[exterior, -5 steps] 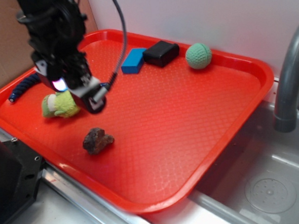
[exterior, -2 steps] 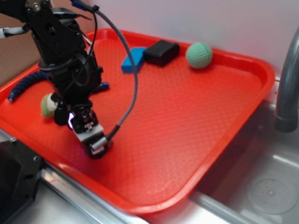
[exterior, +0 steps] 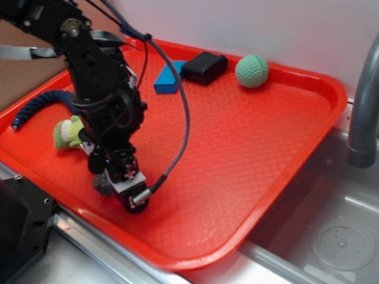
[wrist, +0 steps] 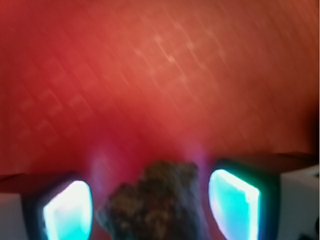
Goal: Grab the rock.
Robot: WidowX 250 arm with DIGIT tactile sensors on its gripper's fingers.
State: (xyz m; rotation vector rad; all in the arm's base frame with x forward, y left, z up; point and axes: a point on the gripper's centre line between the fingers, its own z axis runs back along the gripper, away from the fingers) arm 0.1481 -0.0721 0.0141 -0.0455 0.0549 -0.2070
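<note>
The rock (wrist: 160, 200) is a dark brown lumpy stone lying on the red tray (exterior: 254, 151). In the wrist view it sits between my two glowing fingertips, with a gap on each side. My gripper (wrist: 152, 200) is open and lowered around it. The left pad (wrist: 67, 210) and the right pad (wrist: 234, 202) stand apart from the stone. In the exterior view the gripper (exterior: 122, 185) is down at the tray's front left. It hides most of the rock, and only a dark edge of the rock (exterior: 102, 184) shows.
A green-yellow plush toy (exterior: 66, 132) lies just behind the arm. A blue coiled piece (exterior: 36, 107) lies at the far left. A blue block (exterior: 168, 77), a black block (exterior: 204, 67) and a green ball (exterior: 251, 70) sit at the back. A faucet (exterior: 367, 99) and a sink (exterior: 337, 236) are on the right.
The gripper has moved straight down to the rock. Its fingers now straddle the stone, which it hides in the exterior view.
</note>
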